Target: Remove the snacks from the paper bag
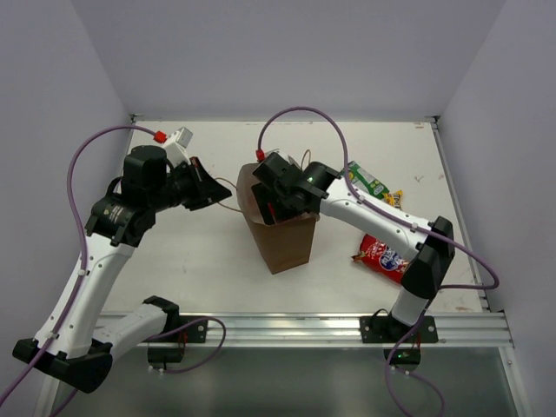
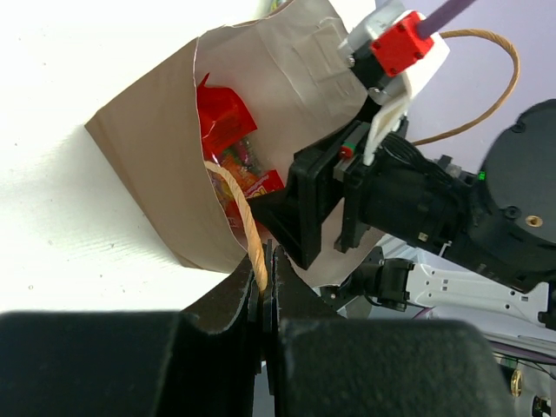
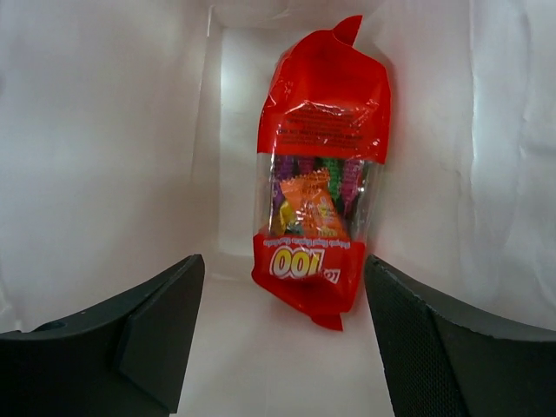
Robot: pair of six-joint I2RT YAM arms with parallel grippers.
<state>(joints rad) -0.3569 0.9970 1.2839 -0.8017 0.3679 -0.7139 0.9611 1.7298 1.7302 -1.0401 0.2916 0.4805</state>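
Note:
The brown paper bag (image 1: pixel 287 243) stands upright mid-table. My left gripper (image 1: pixel 217 193) is shut on its thin loop handle (image 2: pixel 252 234), just left of the bag's mouth. My right gripper (image 1: pixel 274 206) reaches down into the bag's mouth. In the right wrist view it (image 3: pixel 282 321) is open inside the pale bag interior (image 3: pixel 104 139), with a red crinkly packet (image 3: pixel 321 174) of colourful sweets ahead between the fingers, untouched. That packet also shows in the left wrist view (image 2: pixel 226 122). A long green-yellow packet (image 1: pixel 368 182), a small yellow one (image 1: pixel 396 198) and a red bag (image 1: pixel 383 258) lie on the table at right.
The white table ends at a metal rail (image 1: pixel 287 326) at the near edge. Grey walls close the back and sides. A purple cable (image 1: pixel 300 113) arcs above the right arm.

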